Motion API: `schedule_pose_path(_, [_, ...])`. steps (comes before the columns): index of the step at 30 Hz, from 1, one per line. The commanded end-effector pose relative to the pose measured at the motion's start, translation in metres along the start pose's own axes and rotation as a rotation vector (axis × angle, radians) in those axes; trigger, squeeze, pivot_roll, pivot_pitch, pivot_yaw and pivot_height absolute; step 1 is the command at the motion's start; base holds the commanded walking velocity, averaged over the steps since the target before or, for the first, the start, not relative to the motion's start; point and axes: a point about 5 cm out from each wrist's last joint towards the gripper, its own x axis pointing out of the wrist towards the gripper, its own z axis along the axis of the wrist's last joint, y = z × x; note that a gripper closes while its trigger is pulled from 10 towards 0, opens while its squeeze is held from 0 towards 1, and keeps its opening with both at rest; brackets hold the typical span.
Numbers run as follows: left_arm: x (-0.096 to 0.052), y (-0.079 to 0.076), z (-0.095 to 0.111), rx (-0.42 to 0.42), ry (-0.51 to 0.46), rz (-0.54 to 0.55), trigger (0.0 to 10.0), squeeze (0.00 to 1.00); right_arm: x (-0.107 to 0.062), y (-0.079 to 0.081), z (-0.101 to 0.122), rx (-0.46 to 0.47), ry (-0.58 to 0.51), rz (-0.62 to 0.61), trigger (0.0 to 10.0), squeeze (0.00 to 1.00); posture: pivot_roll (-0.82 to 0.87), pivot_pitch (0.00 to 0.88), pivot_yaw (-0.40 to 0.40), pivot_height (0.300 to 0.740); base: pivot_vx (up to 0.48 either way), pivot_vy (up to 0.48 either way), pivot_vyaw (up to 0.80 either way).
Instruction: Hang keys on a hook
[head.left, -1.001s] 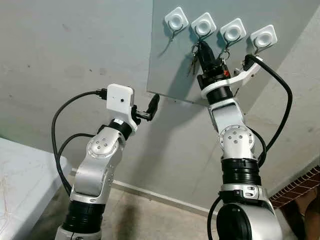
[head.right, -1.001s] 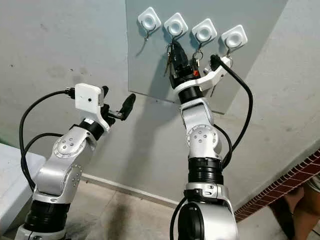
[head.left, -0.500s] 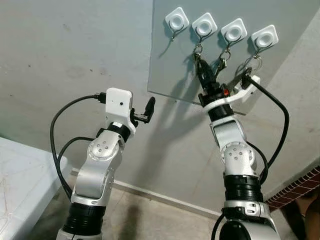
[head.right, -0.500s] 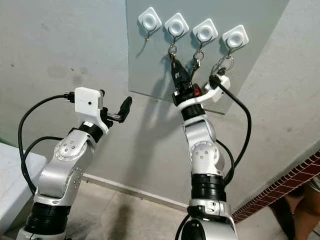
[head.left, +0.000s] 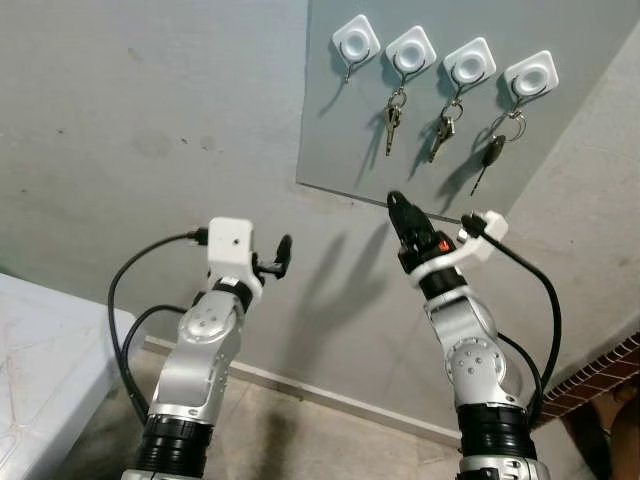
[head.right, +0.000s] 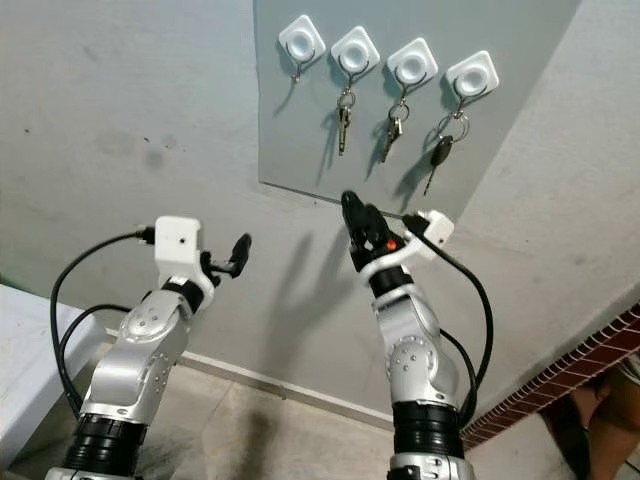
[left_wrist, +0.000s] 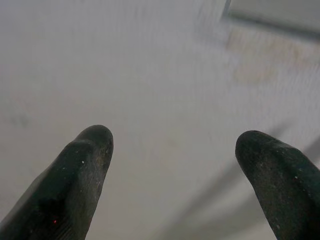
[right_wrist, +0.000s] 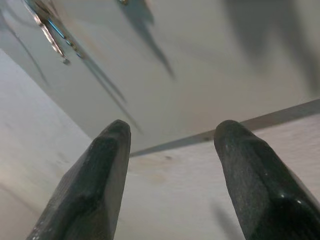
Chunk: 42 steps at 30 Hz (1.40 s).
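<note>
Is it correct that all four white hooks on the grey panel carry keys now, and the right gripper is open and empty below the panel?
Not quite. In the left eye view only three hooks carry keys: the second, third and fourth from the left. The leftmost hook on the grey panel is bare. The rest holds: the right gripper is open and empty below the panel.
</note>
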Motion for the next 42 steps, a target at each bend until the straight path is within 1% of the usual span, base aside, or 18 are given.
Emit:
schedule_pose_path(1, [0.0, 0.003, -0.011, -0.012, 0.03, -0.01, 10.0, 0.0, -0.009, -0.012, -0.009, -0.044, 0.032, -0.036, 10.0, 0.0, -0.03, 0.01, -0.051, 0.74, 0.0, 0.0, 0.0])
schedule_pose_path(2, [-0.001, 0.007, -0.023, 0.008, 0.055, -0.02, 10.0, 0.0, -0.019, -0.024, -0.015, -0.107, 0.054, -0.071, 10.0, 0.0, -0.03, 0.009, -0.045, 0.74, 0.0, 0.0, 0.0])
schedule_pose_path(3, [-0.001, 0.01, -0.029, 0.012, 0.074, -0.019, 10.0, 0.0, -0.023, -0.03, -0.018, -0.136, 0.071, -0.09, 10.0, 0.0, -0.04, 0.009, -0.041, 0.74, 0.0, 0.0, 0.0])
schedule_pose_path(4, [-0.001, 0.011, -0.033, 0.012, 0.087, -0.017, 10.0, 0.0, -0.025, -0.033, -0.02, -0.154, 0.082, -0.102, 10.0, 0.0, -0.04, 0.009, -0.041, 0.74, 0.0, 0.0, 0.0])
schedule_pose_path(5, [-0.001, 0.013, -0.036, 0.01, 0.099, -0.012, 10.0, 0.0, -0.028, -0.037, -0.023, -0.154, 0.096, -0.113, 10.0, 0.0, -0.04, 0.006, -0.036, 0.74, 0.0, 0.0, 0.0])
schedule_pose_path(6, [-0.001, 0.013, -0.036, 0.01, 0.099, -0.012, 10.0, 0.0, -0.028, -0.037, -0.023, -0.154, 0.096, -0.113, 10.0, 0.0, -0.04, 0.006, -0.036, 0.74, 0.0, 0.0, 0.0])
schedule_pose_path(7, [-0.001, 0.016, -0.041, 0.014, 0.114, -0.004, 10.0, 0.0, -0.032, -0.042, -0.026, -0.162, 0.114, -0.126, 10.0, 0.0, -0.04, 0.005, -0.032, 0.74, 0.0, 0.0, 0.0])
schedule_pose_path(8, [-0.002, 0.022, -0.056, 0.03, 0.156, 0.009, 10.0, 0.0, -0.046, -0.056, -0.036, -0.218, 0.172, -0.168, 10.0, 0.0, -0.04, 0.002, -0.027, 0.74, 0.0, 0.0, 0.0])
schedule_pose_path(10, [-0.003, 0.026, -0.067, 0.042, 0.193, 0.016, 10.0, 0.0, -0.056, -0.069, -0.045, -0.27, 0.224, -0.209, 10.0, 0.0, -0.04, 0.0, -0.023, 0.74, 0.0, 0.0, 0.0])
schedule_pose_path(40, [-0.003, 0.026, -0.067, 0.042, 0.193, 0.016, 10.0, 0.0, -0.056, -0.069, -0.045, -0.27, 0.224, -0.209, 10.0, 0.0, -0.04, 0.0, -0.023, 0.74, 0.0, 0.0, 0.0])
schedule_pose_path(41, [-0.002, 0.028, -0.072, 0.047, 0.198, 0.014, 10.0, 0.0, -0.06, -0.074, -0.049, -0.293, 0.237, -0.222, 10.0, 0.0, -0.04, 0.0, -0.021, 0.74, 0.0, 0.0, 0.0])
schedule_pose_path(42, [-0.044, 0.022, -0.153, 0.023, 0.534, 0.016, 10.0, 0.0, -0.151, -0.117, -0.113, -0.398, 0.704, -0.49, 10.0, 0.0, -0.1, 0.0, 0.025, 0.74, 0.0, 0.0, 0.0])
